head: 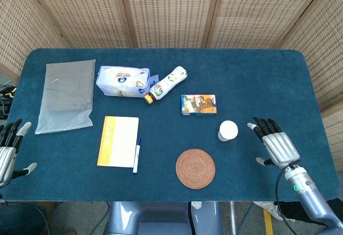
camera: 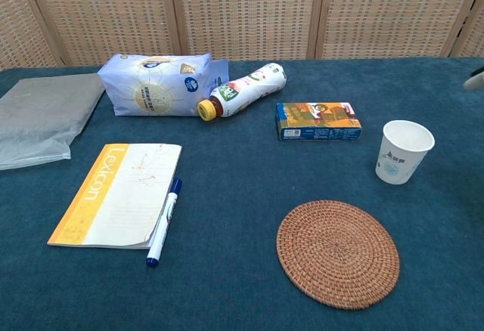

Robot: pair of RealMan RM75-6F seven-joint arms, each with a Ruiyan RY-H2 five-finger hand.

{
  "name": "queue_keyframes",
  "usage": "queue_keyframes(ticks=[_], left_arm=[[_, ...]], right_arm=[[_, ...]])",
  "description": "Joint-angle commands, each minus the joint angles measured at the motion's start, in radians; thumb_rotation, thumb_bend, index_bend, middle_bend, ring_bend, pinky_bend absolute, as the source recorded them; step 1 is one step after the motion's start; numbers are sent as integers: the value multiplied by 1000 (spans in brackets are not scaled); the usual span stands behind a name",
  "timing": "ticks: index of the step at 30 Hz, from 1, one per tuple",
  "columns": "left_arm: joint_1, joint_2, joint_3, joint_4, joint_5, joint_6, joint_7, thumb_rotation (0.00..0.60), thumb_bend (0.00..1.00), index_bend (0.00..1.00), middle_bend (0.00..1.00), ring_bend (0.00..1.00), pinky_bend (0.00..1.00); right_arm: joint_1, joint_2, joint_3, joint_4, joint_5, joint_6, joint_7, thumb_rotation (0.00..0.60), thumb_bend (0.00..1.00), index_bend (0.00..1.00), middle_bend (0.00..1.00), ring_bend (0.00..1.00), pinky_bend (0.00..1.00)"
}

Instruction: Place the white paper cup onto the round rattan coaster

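The white paper cup (head: 228,130) (camera: 402,151) stands upright on the blue table, right of centre. Nearer the front edge and a little to its left lies the round rattan coaster (head: 195,168) (camera: 337,252) with nothing on it. My right hand (head: 275,144) hovers just right of the cup with its fingers spread and nothing in it; a gap remains between them. In the chest view only one fingertip (camera: 475,81) of it shows at the right edge. My left hand (head: 7,152) hangs open at the table's front left corner.
A small orange box (head: 198,104) lies behind the cup. A bottle (head: 166,83) on its side and a white-blue packet (head: 122,80) lie at the back. A yellow notebook (head: 118,141) with a pen (head: 136,154) and a grey bag (head: 65,94) are on the left.
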Motion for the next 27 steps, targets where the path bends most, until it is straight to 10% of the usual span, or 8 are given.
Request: queue_keyframes(ticks=[1,18,27], left_arm=[[-6,-2,-2,-1,-10,-10,6,600,0,0,0,0,0],[-16,-6,-1,-4,-32,-27,23,600,0,0,0,0,0],[-20,-5,-3,-1,-42,-33,16,600,0,0,0,0,0]], right_arm=[[79,-73,16,82,65,-92,-11,600,0,88,0,0,0],[227,-200,55,165,219,-217,-114,600,0,135,82,16,114],[275,-277,57,244,273,-225,-131,600,77,343,370,349,427]])
